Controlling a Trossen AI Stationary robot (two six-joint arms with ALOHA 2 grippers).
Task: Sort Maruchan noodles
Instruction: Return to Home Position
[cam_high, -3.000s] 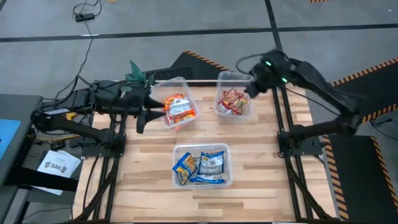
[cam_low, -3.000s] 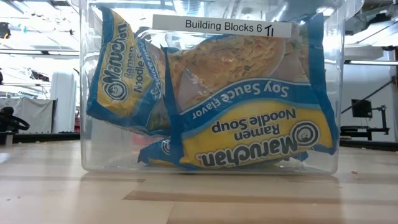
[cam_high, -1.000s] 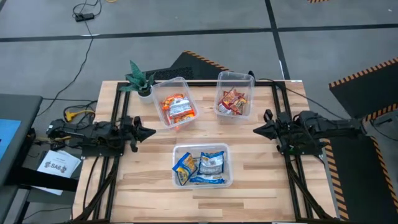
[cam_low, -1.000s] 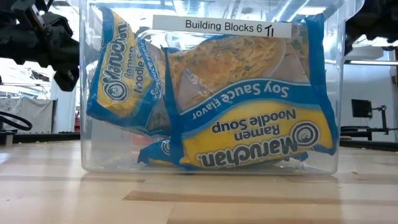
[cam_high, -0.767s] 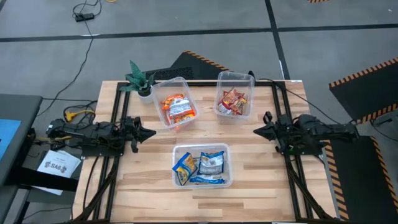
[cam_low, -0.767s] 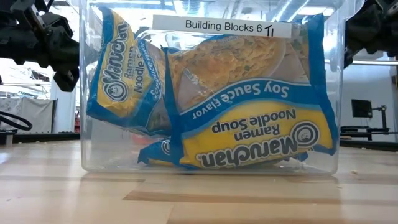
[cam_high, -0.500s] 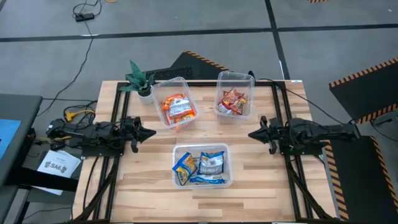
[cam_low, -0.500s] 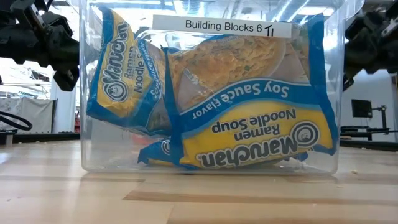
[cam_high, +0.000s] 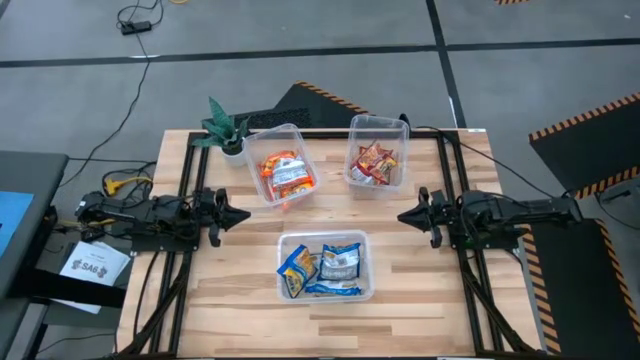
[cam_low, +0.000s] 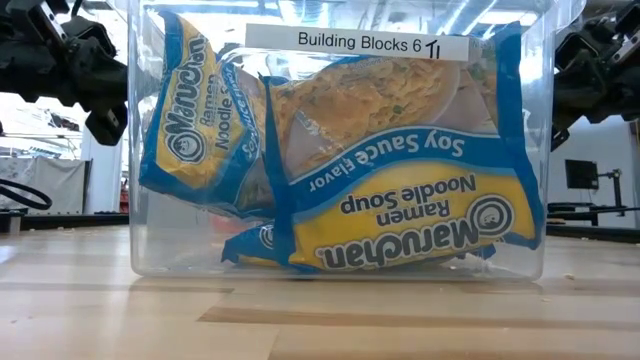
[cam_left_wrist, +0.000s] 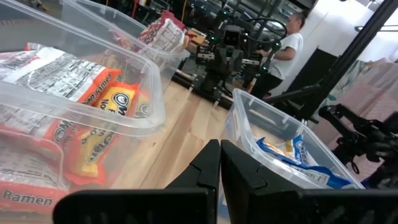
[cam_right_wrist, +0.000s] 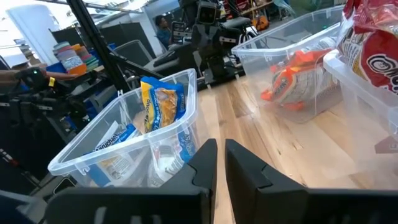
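Your arms are pulled back since three seconds ago. Left gripper (cam_high: 238, 213) sits low at left edge of table (cam_high: 230, 300). Right gripper (cam_high: 408, 216) sits at right edge, no longer above upper right tub (cam_high: 356, 128). Fingers of both pinched together, empty. Noodles unmoved: orange packets (cam_high: 283, 175) in upper left tub (cam_high: 252, 146), red packets (cam_high: 377, 163) in upper right tub, blue packets (cam_high: 325, 265) in near tub (cam_high: 283, 290).

Robotics lab: hazard-tape floor (cam_high: 585, 118), loose cables (cam_high: 135, 20), gear on stands (cam_low: 585, 175) in bkgd.
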